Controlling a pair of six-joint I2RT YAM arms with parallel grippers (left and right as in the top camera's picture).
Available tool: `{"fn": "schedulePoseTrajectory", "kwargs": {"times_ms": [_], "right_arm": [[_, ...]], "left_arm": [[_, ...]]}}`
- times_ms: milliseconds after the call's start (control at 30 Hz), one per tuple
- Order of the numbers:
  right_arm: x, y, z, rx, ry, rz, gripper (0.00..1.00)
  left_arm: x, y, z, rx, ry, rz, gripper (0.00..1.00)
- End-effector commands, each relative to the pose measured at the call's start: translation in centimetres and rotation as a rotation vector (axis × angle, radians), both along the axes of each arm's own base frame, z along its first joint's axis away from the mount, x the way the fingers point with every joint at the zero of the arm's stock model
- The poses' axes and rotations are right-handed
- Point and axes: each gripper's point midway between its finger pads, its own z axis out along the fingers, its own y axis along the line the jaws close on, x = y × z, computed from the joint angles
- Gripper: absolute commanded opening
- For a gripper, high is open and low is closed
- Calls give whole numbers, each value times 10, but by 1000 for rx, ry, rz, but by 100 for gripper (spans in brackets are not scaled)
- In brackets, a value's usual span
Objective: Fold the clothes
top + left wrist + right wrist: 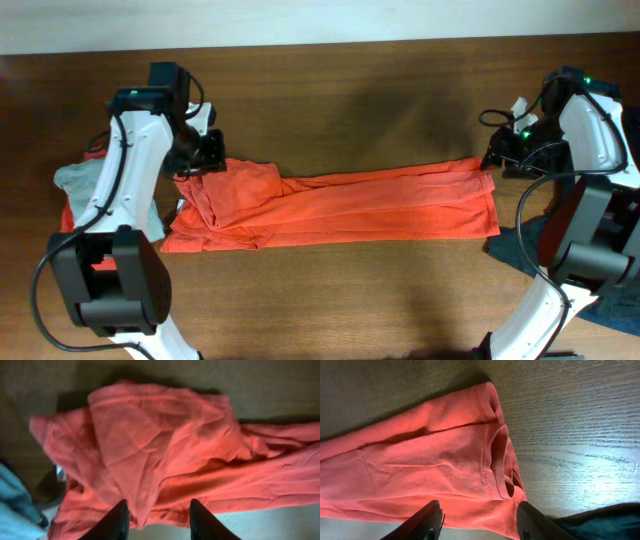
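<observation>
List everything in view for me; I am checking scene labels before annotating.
T-shirt: one, red-orange, folded into a long strip across the centre
grey garment: one, grey, far left
red garment: one, red, far left under the grey one, mostly hidden
dark garment: one, navy, near right
table: one, brown wood, under everything
left arm: one, white and black
right arm: one, white and black
left pincer: one, black, open over the T-shirt's bunched end
right pincer: one, black, open over its other end

no lettering legible on the red-orange T-shirt (340, 205); no labels, brands, numbers readable
</observation>
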Motion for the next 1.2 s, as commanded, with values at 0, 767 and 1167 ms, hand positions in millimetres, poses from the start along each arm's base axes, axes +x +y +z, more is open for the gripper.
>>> {"fn": "schedulePoseTrajectory", "kwargs": {"times_ms": [0,767,1167], "right_arm": [[-4,-9,4,-7,-6,-27,54],[-2,-11,2,-12,-17,-30,55],[-3,-11,-1,-10,-14,-30,55]], "left_arm": [[6,-5,-2,4,-17,-19,40],[18,45,-77,86,127,149,49],[24,25,-74,-73,110,153,53]]}}
